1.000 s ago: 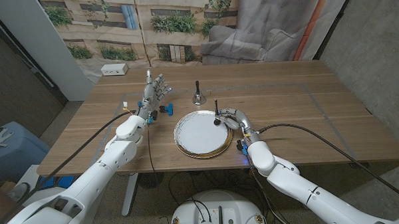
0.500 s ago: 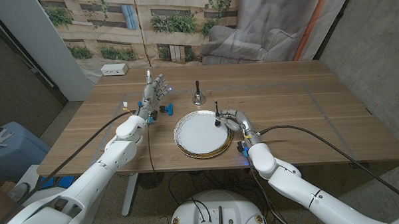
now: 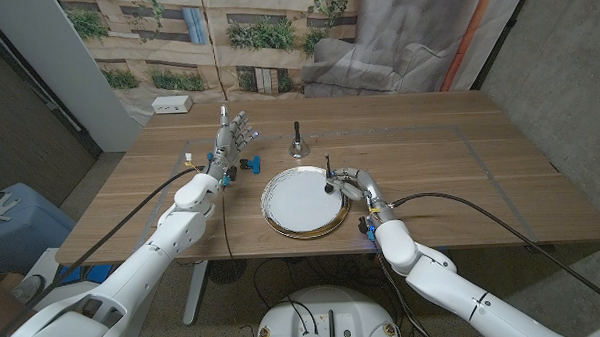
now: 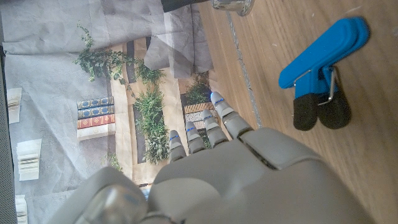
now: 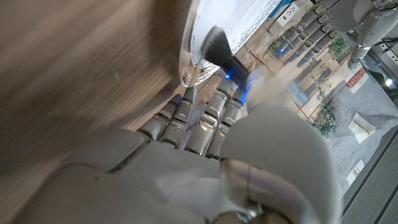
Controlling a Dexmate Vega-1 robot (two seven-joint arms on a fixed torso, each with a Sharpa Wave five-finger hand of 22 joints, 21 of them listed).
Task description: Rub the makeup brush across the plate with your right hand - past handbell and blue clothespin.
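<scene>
A white plate (image 3: 299,204) with a gold rim lies at the table's middle front. My right hand (image 3: 355,184) stands at the plate's right edge and grips the makeup brush (image 3: 328,175) upright, its dark bristles down on the plate by the rim. The right wrist view shows the bristles (image 5: 217,49) splayed on the plate's rim (image 5: 189,56) beyond my right hand (image 5: 205,155). The handbell (image 3: 297,142) stands behind the plate. The blue clothespin (image 3: 249,165) lies to the plate's back left, next to my left hand (image 3: 230,142), which stands with fingers apart and holds nothing. Clothespin (image 4: 323,59) lies beside my left hand (image 4: 249,180).
A white box (image 3: 172,105) sits at the table's back left corner. A black cable (image 3: 481,207) runs over the table's right side behind my right arm. The handbell's base (image 4: 231,5) shows past the clothespin. Bare wood lies right of the plate.
My right hand has shifted the brush slightly to the right along the plate's right edge. The left hand, handbell and clothespin have stayed put.
</scene>
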